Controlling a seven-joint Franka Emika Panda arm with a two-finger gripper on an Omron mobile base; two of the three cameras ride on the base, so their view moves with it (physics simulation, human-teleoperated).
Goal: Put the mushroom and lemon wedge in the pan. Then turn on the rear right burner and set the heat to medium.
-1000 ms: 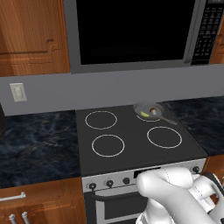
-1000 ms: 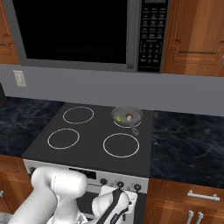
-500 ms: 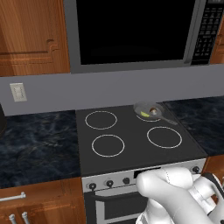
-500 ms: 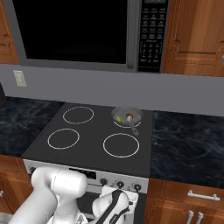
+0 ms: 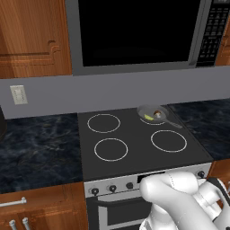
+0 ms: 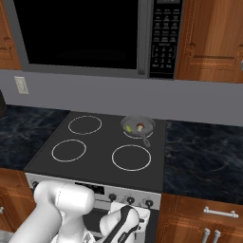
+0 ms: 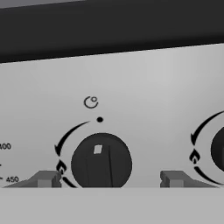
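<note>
The gripper, jaws apart, straddles a black stove knob without touching it; the burner step remains. Farther back, the mushroom and lemon wedge already lie in the pan on the rear right burner

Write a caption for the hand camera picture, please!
Open gripper straddles a black stove knob on the grey control panel.

Our two base views look forward and down from behind, left and right, sharing the stove. Our hand view faces its front panel close up.
</note>
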